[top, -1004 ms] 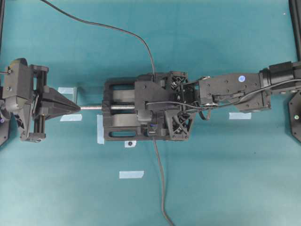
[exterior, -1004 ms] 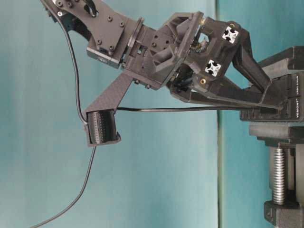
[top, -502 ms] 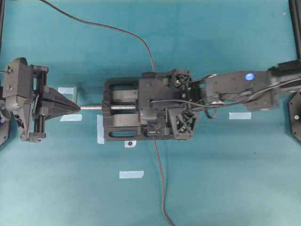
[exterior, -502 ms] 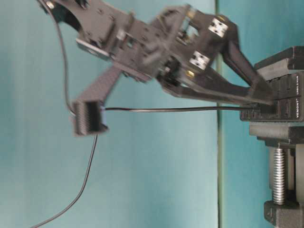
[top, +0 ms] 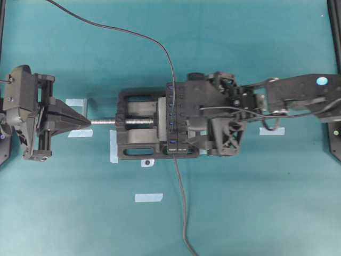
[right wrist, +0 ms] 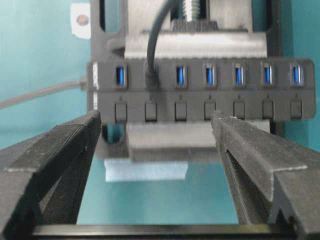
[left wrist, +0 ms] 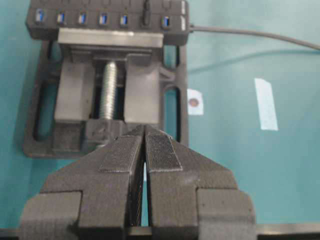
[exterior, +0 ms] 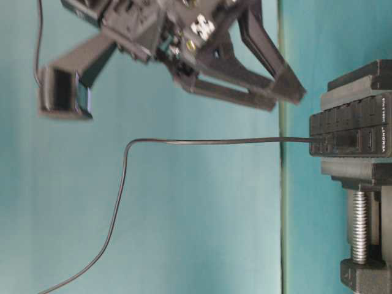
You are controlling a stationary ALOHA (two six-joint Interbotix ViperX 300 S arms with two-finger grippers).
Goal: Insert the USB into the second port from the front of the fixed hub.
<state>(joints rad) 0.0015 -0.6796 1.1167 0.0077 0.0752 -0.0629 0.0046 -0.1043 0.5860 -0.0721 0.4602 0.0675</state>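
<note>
USB [right wrist: 151, 77] seated in second socket from cable end of fixed hub [right wrist: 200, 95], its thin cable [exterior: 214, 141] trailing free. Hub clamped in black vise [left wrist: 107, 100] on teal bench [top: 240, 202]. Right claw [right wrist: 155, 145] spread wide, holding nothing, raised clear of hub. Left claw [left wrist: 145, 155] pressed together, empty, well apart from vise, facing its silver screw [left wrist: 108, 90]

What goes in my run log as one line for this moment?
USB: plugged into fixed hub | right pincer: open, holds nothing | left pincer: shut
</note>
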